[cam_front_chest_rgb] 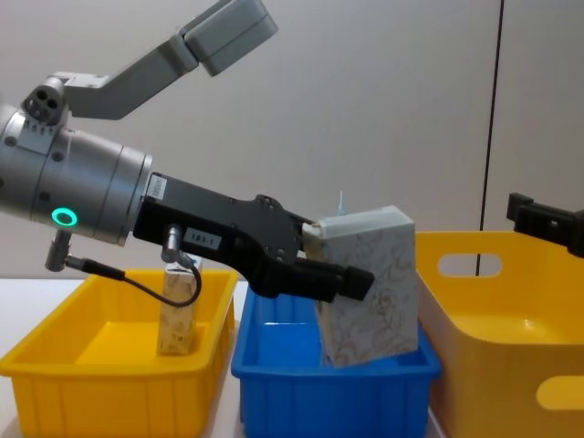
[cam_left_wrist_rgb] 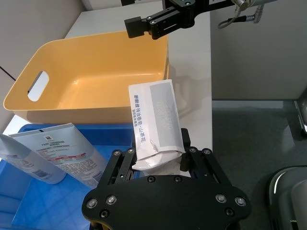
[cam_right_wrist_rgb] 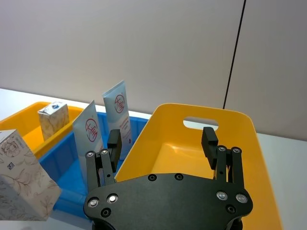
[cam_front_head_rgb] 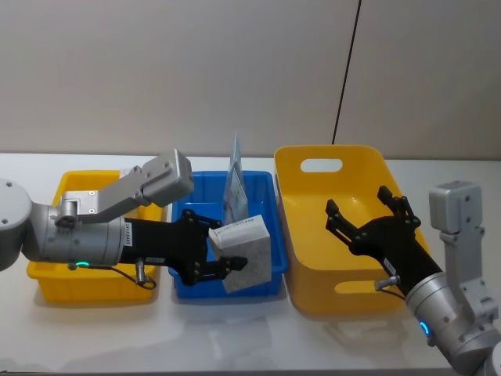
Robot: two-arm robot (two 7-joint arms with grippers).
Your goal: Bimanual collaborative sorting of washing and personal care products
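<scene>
L gripper (cam_front_head_rgb: 225, 247) is clamped on a speckled carton (cam_front_head_rgb: 252, 252), tilted, over the blue bin (cam_front_head_rgb: 185, 291) at approx 5 o'clock. Tubes (cam_front_head_rgb: 235, 185) stand at the carton's 12. R gripper (cam_front_head_rgb: 359, 206) is spread wide, holding nothing, above the big yellow bin (cam_front_head_rgb: 344, 302).

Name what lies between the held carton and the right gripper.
Head view: the blue bin's side wall, then the large yellow bin's wall. Nothing else separates the carton, in the left gripper, from the open right gripper.
</scene>
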